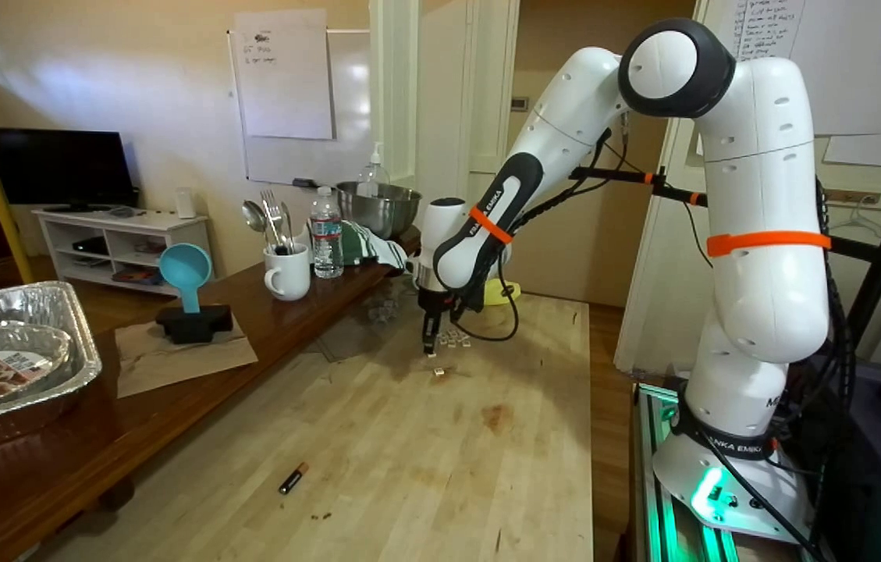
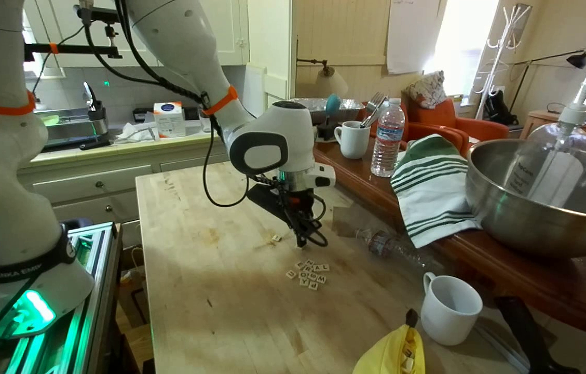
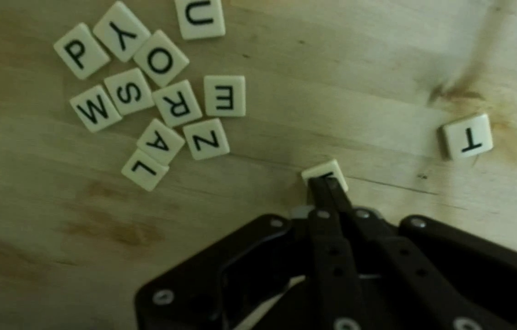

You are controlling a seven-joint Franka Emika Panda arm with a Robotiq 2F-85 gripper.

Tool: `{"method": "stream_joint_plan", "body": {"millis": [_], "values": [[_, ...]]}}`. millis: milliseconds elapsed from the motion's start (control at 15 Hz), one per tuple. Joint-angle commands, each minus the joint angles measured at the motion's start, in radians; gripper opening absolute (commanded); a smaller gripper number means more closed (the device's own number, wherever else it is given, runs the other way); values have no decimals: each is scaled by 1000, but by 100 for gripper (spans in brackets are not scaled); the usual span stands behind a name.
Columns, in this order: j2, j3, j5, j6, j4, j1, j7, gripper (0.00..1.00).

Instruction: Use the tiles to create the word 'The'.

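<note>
My gripper [image 3: 324, 179] is shut, its fingertips pressed together with no tile between them. They sit over a pale tile [image 3: 323, 168] and cover most of its letter; whether they touch it I cannot tell. In the wrist view a T tile [image 3: 469, 137] lies by itself to the right, slightly turned. An E tile [image 3: 225, 96] is at the right side of a loose cluster on the left, beside an R tile [image 3: 177, 103] and an N tile [image 3: 206, 139]. Both exterior views show the gripper [image 2: 301, 244] low over the table, between the cluster [image 2: 311, 274] and the T tile [image 2: 276, 238].
A clear plastic bottle [image 2: 383, 242] lies near the raised dark counter [image 1: 315, 312]. A yellow pouch [image 2: 389, 350], a white mug [image 2: 451, 311] and a black handle [image 2: 531, 332] are beyond the cluster. A battery [image 1: 293, 478] lies at the table's opposite end.
</note>
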Motion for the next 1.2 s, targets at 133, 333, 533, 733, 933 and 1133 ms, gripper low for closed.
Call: {"method": "stream_joint_plan", "body": {"millis": [133,333,533,733,933,1133], "values": [[-14,106,57,10,-64,-94,-350,0],[-30,131,84,-13,-79,-119,-535,0],[-40,141,101,-19,-92,-127,-707,0],[-50,138,113,-32,-102,-123,-849,0],[-61,121,110,-36,-115,-109,-931,0],[-80,111,147,-45,-108,-101,-923,0]]}}
